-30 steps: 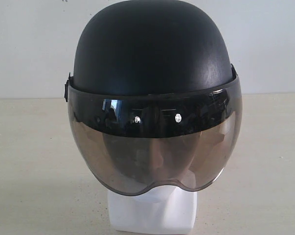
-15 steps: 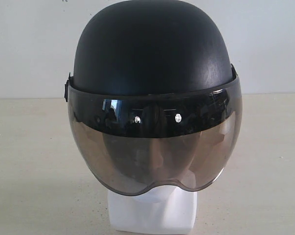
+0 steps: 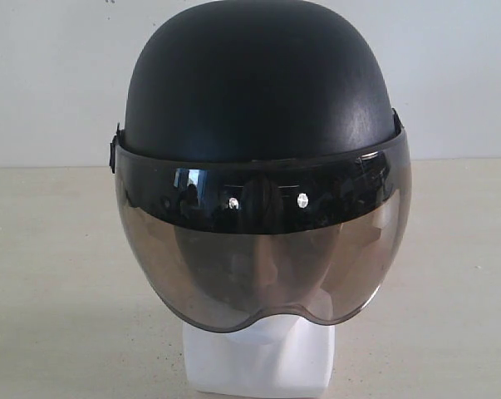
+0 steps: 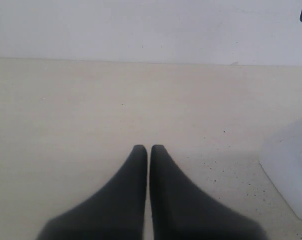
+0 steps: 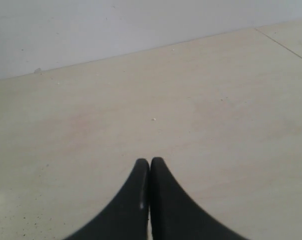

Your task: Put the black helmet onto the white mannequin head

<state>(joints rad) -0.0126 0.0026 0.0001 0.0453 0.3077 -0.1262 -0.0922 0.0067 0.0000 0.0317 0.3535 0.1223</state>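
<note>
On the white mannequin head (image 3: 258, 366) the black helmet (image 3: 258, 83) sits unmoved, left gripper (image 4: 149, 148) and right gripper (image 5: 149, 161) fingers pressed together.

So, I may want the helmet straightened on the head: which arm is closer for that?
Left, probably: the left gripper, shut, has the mannequin head plainly in view; the right gripper, also shut, sees only a sliver of it.

No change is recorded against the earlier exterior views: the black helmet (image 3: 258, 91) on the white mannequin head (image 3: 258, 364) shows no shift or tilt.
</note>
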